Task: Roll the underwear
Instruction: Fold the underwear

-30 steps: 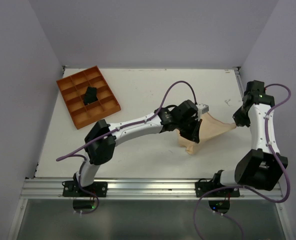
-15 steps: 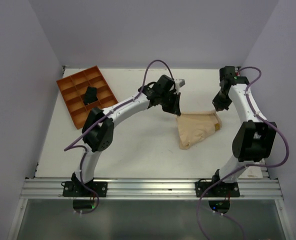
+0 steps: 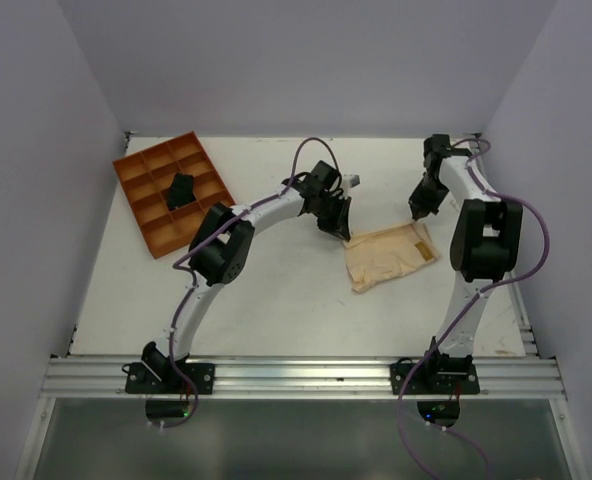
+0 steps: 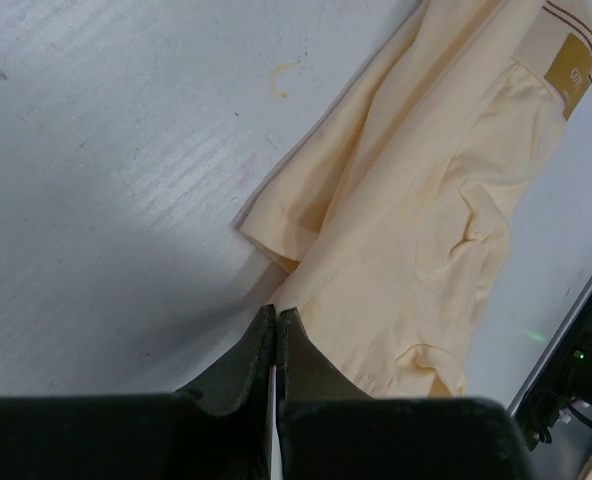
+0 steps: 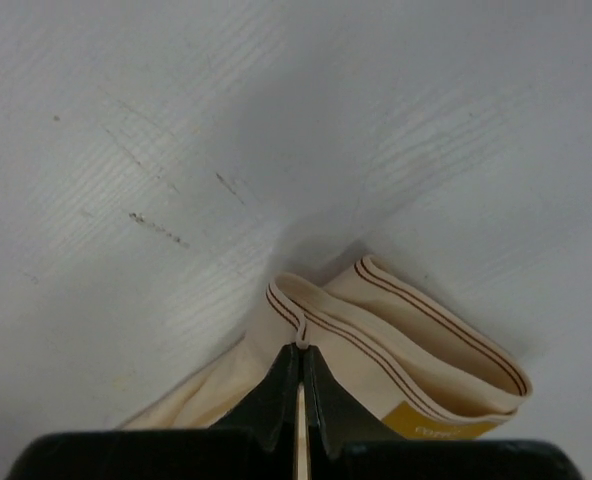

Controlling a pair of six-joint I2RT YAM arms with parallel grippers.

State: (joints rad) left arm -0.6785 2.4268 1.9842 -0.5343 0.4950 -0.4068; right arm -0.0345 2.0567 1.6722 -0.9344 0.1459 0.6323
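Note:
The underwear [image 3: 391,255] is pale beige fabric with a striped waistband, lying spread and wrinkled on the white table right of centre. My left gripper [image 3: 340,228] is at its far left corner. In the left wrist view the jaws [image 4: 276,312] are pressed together at the edge of the fabric [image 4: 426,200]. My right gripper [image 3: 415,210] is at the far right corner. In the right wrist view it [image 5: 301,345] is shut on a raised fold of the waistband [image 5: 416,350].
An orange compartment tray [image 3: 148,225] stands at the back left with a small black bundle [image 3: 180,190] in one cell. Purple walls close in on three sides. A metal rail [image 3: 296,375] runs along the near edge.
Both arms moved toward the back of the table with the underwear. It went from hanging stretched between them to lying spread on the table, farther back.

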